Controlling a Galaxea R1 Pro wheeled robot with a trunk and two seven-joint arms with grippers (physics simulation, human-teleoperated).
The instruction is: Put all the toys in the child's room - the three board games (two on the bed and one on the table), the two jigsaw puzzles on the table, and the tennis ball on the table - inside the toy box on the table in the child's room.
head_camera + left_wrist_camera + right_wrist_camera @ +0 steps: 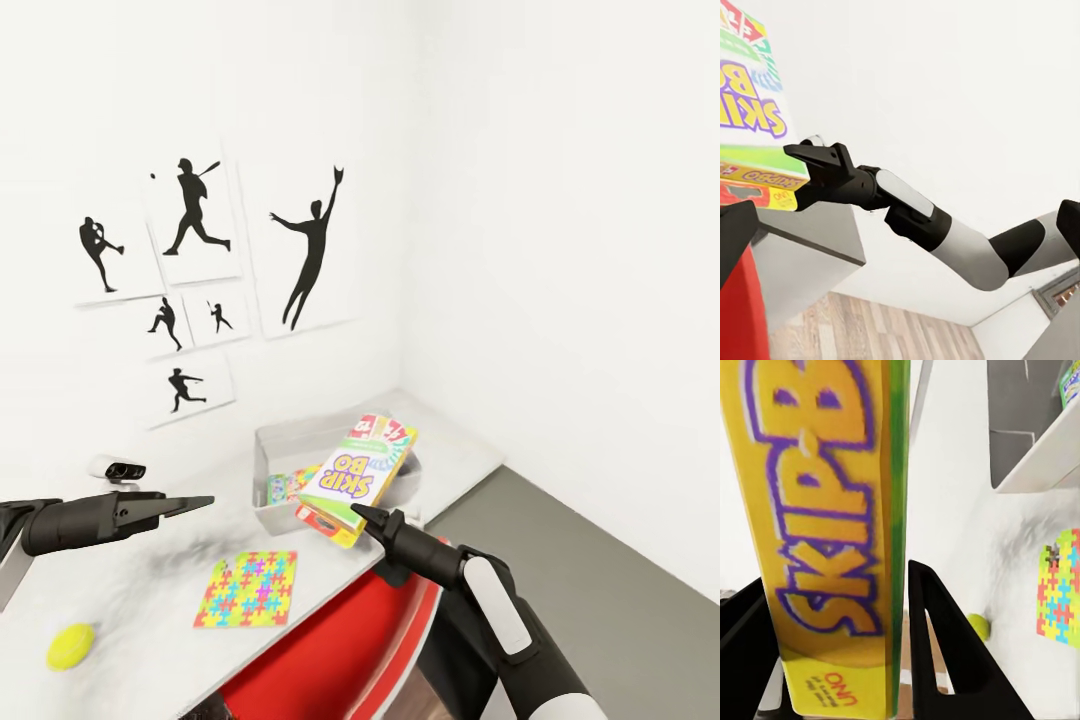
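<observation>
Right gripper was pinching the Skip-Bo box at its lower end, fingers on both faces. Box was held tilted over the near rim of the toy box, which sat on the table toward the wall corner with some colourful item already inside. Left gripper hovered over the table with nothing in it, can't tell if the fingers were spread or together. Puzzle lay flat near the table's front edge, tennis ball well off to its left
</observation>
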